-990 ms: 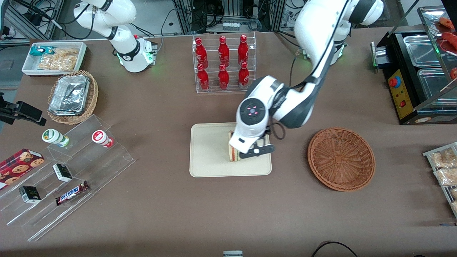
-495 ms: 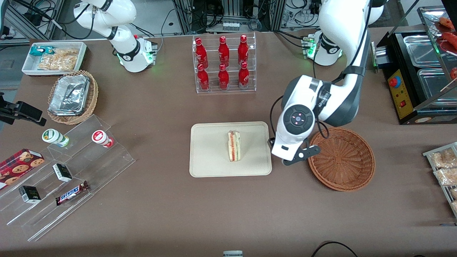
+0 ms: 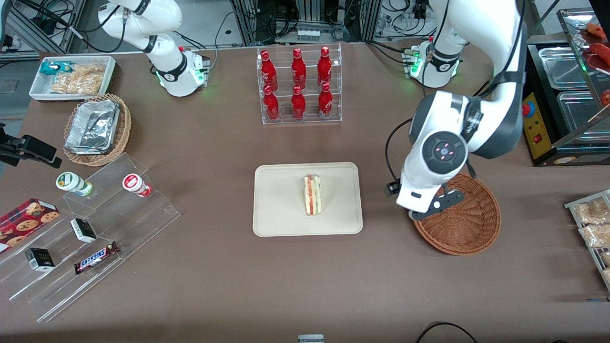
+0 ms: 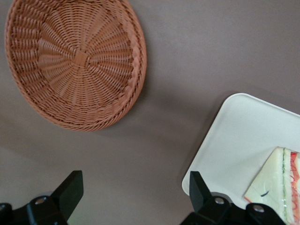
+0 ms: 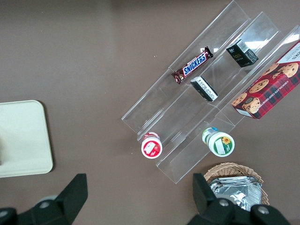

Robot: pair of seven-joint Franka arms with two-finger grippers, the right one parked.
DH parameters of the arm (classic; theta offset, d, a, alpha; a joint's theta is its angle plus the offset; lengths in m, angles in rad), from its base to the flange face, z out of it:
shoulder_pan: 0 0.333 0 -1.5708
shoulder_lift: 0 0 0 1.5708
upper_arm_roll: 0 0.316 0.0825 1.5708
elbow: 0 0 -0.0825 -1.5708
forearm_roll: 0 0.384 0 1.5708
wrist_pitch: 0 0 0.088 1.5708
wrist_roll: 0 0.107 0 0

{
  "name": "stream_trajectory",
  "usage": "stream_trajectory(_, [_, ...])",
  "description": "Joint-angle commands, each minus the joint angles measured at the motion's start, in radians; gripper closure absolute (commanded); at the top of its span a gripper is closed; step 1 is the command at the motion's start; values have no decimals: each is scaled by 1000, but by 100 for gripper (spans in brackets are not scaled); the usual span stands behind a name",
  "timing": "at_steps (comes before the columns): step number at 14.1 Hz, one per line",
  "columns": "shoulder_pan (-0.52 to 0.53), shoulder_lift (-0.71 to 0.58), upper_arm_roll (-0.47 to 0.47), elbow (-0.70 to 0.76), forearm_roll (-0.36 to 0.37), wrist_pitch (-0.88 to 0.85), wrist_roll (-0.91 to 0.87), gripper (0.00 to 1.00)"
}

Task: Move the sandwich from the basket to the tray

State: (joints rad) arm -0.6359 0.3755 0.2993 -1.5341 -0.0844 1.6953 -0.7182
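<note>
— Beige plastic is what the sandwich (image 3: 312,195) is seen resting on, is it not?

— Yes. The wedge is laid near the middle of the tray (image 3: 281,219), with its cut edge of red, orange and green layers turned upward. It is touched by nothing but the tray, and is also seen in the left wrist view (image 4: 280,180) on the tray's pale surface (image 4: 239,140).

— And where is the tray placed?

— Roughly midway along the brown table (image 3: 228,286), between the rack of red bottles (image 3: 299,83) and the table's edge nearest the front camera.

— How is the left arm posed?

— It is bent down from its base toward the working arm's end of the table, with the wrist tipped downward. The gripper (image 3: 431,206) is held above the rim of the reddish-brown wicker basket (image 3: 469,233), on the side facing the tray, well apart from the sandwich.

— In what state is the pincer found?

— Its two black fingers (image 4: 70,190) are spread wide, as seen from the wrist, and nothing is held between them. Only bare tabletop is framed in the gap.

— And the basket?

— Nothing is seen inside it; its woven floor (image 4: 77,58) is fully exposed.
</note>
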Motion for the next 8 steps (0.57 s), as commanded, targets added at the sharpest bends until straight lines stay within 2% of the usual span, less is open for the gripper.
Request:
stream_trajectory(1, [190, -139, -136, -95, -3, -11, 127, 0])
stream_trajectory(3, [307, -196, -230, -104, 14, -83, 213, 0])
stream_trajectory(6, [494, -262, -373, -101, 86, -178, 360, 0])
stream_trajectory(8, [614, -299, -454, -92, 98, -224, 475, 0])
